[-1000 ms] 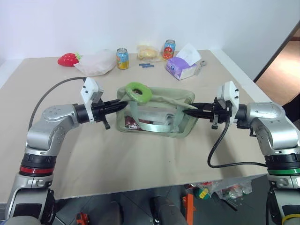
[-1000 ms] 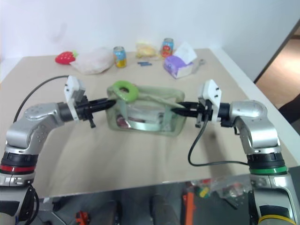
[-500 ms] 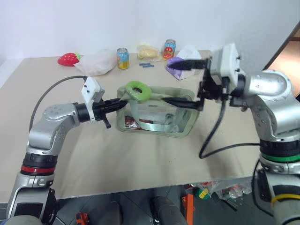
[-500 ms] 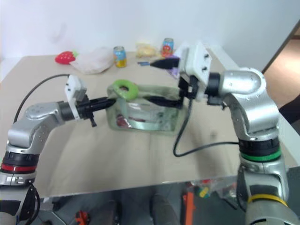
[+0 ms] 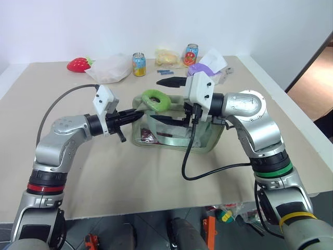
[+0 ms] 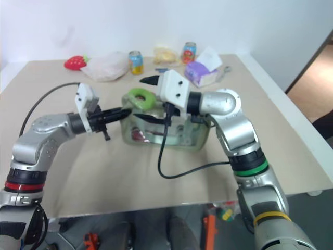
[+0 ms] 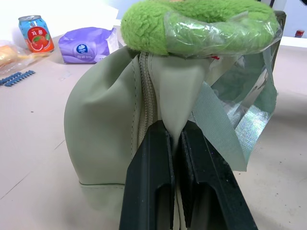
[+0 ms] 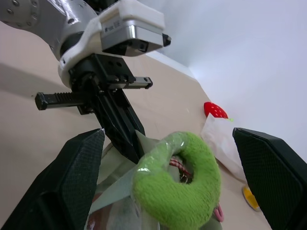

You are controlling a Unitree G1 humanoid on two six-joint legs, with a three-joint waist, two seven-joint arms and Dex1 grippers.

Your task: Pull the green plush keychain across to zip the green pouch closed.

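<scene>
The green pouch [image 5: 161, 139] stands mid-table, its clear window facing me. My left gripper [image 5: 135, 112] is shut on the fabric at the pouch's left end, level with the zipper; in the left wrist view its fingers [image 7: 149, 182] pinch that fold. The green plush keychain [image 5: 156, 100] rests on top of the pouch near that end. My right gripper [image 5: 154, 99] points left with its jaws wide open, one finger [image 5: 170, 81] above the keychain and one below in front of the pouch. The keychain [image 8: 178, 188] sits between the two fingers, untouched.
Along the back of the table [image 5: 130, 177] lie a red strawberry plush [image 5: 78, 64], a white plastic bag [image 5: 110, 68], two cans [image 5: 138, 64], a yellow snack bag [image 5: 166, 56] and a purple tissue pack [image 5: 204, 68]. My right arm's cable [image 5: 190, 156] hangs before the pouch.
My right gripper let go of the pouch's right end, opened wide, and swung up and left to straddle the keychain. The left gripper kept its grip and place.
</scene>
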